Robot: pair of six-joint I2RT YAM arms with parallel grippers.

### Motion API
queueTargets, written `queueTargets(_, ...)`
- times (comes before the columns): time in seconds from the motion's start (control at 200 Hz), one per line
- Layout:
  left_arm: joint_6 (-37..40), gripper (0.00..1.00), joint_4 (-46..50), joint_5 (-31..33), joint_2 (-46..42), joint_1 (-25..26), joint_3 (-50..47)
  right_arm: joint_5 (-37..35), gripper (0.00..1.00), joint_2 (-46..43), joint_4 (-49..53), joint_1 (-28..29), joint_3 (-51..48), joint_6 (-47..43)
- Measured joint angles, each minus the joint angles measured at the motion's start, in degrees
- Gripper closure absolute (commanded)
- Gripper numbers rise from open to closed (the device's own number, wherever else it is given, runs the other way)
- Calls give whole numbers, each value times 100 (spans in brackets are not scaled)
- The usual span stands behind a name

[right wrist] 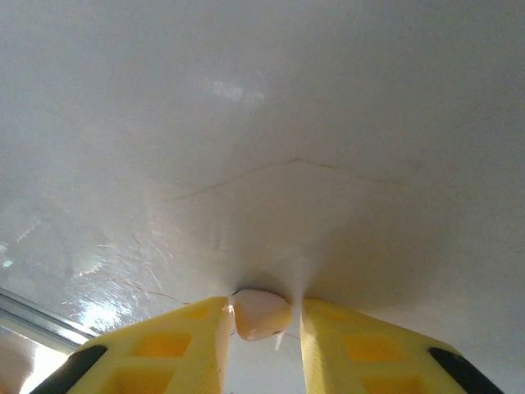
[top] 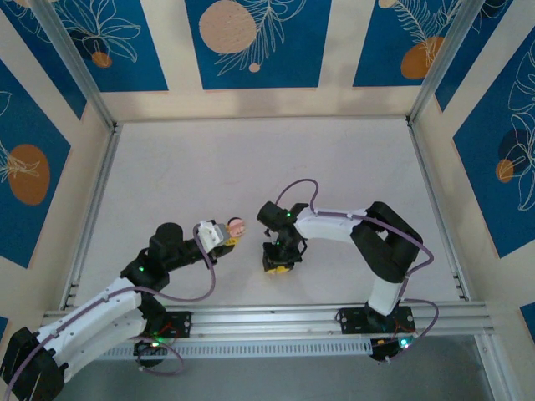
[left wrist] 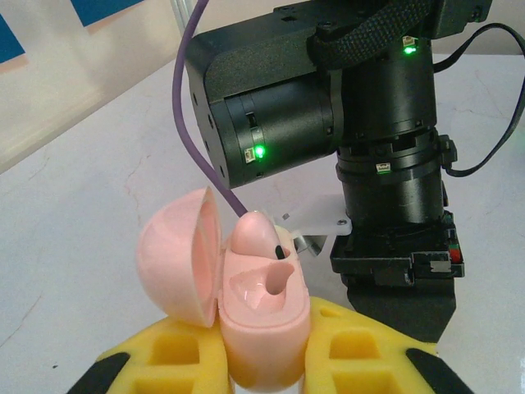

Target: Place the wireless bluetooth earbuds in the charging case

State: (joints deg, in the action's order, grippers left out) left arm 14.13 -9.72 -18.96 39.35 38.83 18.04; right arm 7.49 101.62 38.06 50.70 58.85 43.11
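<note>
My left gripper (top: 227, 237) (left wrist: 262, 349) is shut on the pale pink charging case (left wrist: 264, 324) (top: 235, 226), held between its yellow fingers (left wrist: 160, 357). The case's lid (left wrist: 176, 254) hangs open to the left. One pale pink earbud (left wrist: 253, 234) sits in the far socket, and the near socket (left wrist: 277, 283) is bare. My right gripper (top: 278, 262) (right wrist: 262, 328) points down at the table just right of the case. A second pale pink earbud (right wrist: 261, 313) lies on the table between its fingers (right wrist: 168, 353). The left finger touches it and a narrow gap shows on the right.
The white table (top: 251, 159) is edged by aluminium rails, one along the front (top: 276, 316) and one on each side. The right arm's black wrist (left wrist: 361, 123) hangs close behind the open case. Blue-and-cream walls enclose the far and side edges.
</note>
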Motion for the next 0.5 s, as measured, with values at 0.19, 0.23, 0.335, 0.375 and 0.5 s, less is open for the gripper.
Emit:
queueTargets(0.19,0,83,33,0,-22,0,0,-48,78,22,35,20,26,39)
queueTargets(0.23,-2,83,39,0,-26,0,0,-59,79,20,26,28,26,42)
queueTargets(0.335,-2,83,42,0,-26,0,0,-92,81,-9,-85,63,22,46)
queueTargets(0.375,0,83,39,2,-24,0,0,-136,82,-39,-173,81,-2,50)
queueTargets(0.5,-2,83,33,2,20,0,0,-267,83,-251,-389,96,-160,92)
